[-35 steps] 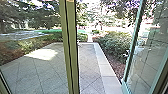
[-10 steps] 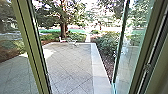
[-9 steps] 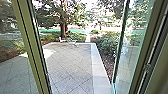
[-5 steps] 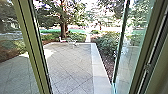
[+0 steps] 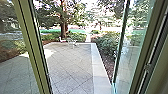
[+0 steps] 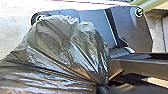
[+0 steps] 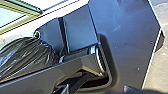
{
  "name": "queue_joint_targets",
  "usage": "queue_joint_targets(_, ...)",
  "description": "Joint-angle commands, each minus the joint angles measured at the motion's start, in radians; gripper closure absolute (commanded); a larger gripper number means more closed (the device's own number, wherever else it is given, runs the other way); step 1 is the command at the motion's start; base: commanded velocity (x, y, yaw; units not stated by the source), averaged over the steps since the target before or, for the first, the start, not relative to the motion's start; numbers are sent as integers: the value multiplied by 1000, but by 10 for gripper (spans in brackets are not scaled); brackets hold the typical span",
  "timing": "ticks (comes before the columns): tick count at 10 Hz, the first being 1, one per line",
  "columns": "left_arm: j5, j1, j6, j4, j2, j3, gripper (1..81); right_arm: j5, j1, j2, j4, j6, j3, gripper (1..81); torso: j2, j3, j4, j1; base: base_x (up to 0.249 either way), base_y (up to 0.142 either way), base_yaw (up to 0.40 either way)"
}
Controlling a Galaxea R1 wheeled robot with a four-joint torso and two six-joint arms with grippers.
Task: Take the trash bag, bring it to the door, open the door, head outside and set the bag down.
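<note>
Nearest, the black trash bag [image 6: 67, 47] hangs in front of the robot's dark base plate [image 6: 130, 27], its film drawn into a tight pinch at the left gripper [image 6: 102, 86]. The folds all run to that 1 spot, so I judge the left jaws closed on the bag's neck. For the right gripper I cannot tell whether the jaws are wide or narrow. The pickup looks done, then, and the carry to the door nearly so.

A little farther out, a green metal post [image 5: 31, 47] stands to the left and a door frame [image 5: 147, 47] to the right, with a small fitting [image 5: 147, 67] on it. Between these 2 uprights, the glass door [image 5: 132, 52] stands swung outward, leaving a gap straight ahead; I count the opening step as largely done, though whether the gap is wide enough for robot and bag is hard to say.

Beyond lies the paved patio [image 5: 67, 62], edged by a pale stone border [image 5: 100, 70], with shrubs [image 5: 106, 45] beside it. A small pale object, too blurred to name, sits at the far edge, before a tree trunk [image 5: 64, 28]. As I read it, 2 steps are left: going out through the doorway and setting the bag down.
</note>
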State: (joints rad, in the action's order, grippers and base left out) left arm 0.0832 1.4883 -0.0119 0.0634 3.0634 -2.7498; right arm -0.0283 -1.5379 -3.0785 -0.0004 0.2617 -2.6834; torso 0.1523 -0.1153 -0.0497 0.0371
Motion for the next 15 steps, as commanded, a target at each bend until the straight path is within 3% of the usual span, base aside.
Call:
queue_joint_targets(1, 50, -59, 3, 7, 0, 4, 811, -59, 41, -19, -12, -4, 10, 10, 0, 0, 0, 0, 70, 0, 0)
queue_joint_targets(11, 49, -58, 4, 7, -1, 4, 811, -59, 41, -21, -12, -4, 5, 10, 1, 0, 0, -1, 84, 0, 0)
queue_joint_targets(15, 49, -59, 4, 7, -1, 4, 811, -53, 41, -21, -12, -4, 5, 10, 1, 0, 0, -2, 93, -75, 0)
